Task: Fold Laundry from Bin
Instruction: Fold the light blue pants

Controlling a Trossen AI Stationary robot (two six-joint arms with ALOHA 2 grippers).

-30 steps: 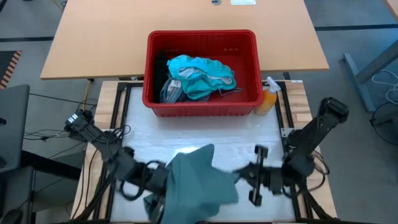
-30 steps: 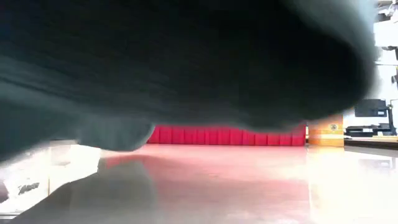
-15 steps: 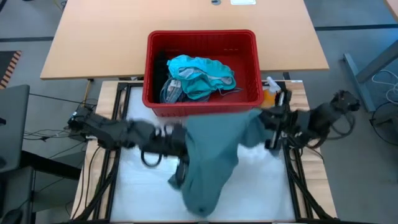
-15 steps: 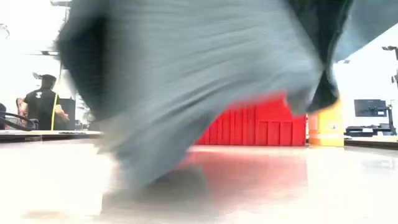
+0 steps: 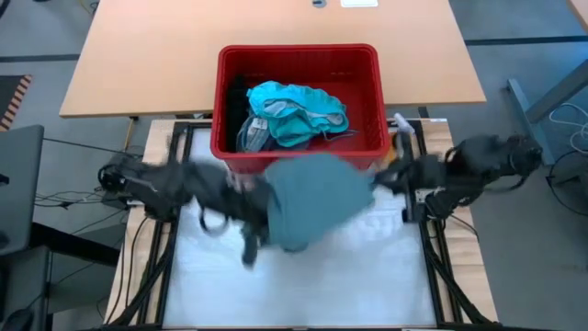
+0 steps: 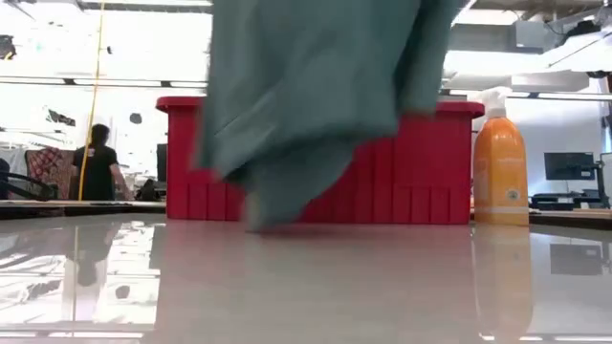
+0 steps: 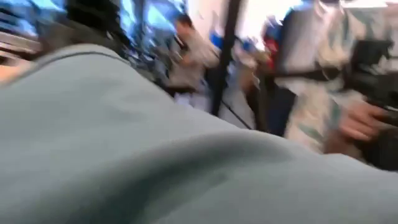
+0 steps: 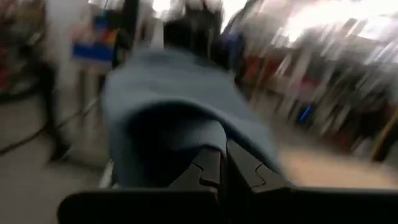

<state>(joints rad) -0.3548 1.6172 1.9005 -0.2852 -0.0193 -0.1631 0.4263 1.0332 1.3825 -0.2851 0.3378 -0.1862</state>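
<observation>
In the high view, the left arm reaches in from the left edge of the white tabletop (image 5: pixel 303 285) toward its middle. The left gripper (image 5: pixel 260 204) sits at the left edge of the grey-green garment (image 5: pixel 312 198); its fingers are hidden by the cloth and by blur, so whether it is clamped on the cloth cannot be told.

The grey-green garment hangs between the two arms, just in front of the near wall of the red bin (image 5: pixel 299 156). In the low view the garment (image 6: pixel 316 96) drapes down from above, its lowest fold clear of the tabletop (image 6: pixel 306 287), with the bin (image 6: pixel 430 172) behind it.

The bin stands at the far side of the tabletop. Inside it lie a bright teal garment (image 5: pixel 299 110), a striped cloth (image 5: pixel 253 136) and a black garment (image 5: pixel 237 97) against the left wall.

The right gripper (image 5: pixel 381 176) is at the right edge of the grey-green garment. In the right wrist view its fingers (image 8: pixel 208 165) are closed together on a fold of the cloth (image 8: pixel 168 106).

An orange spray bottle (image 6: pixel 501 162) stands just beside the right end of the bin. A person (image 6: pixel 94 162) shows in the room beyond.
</observation>
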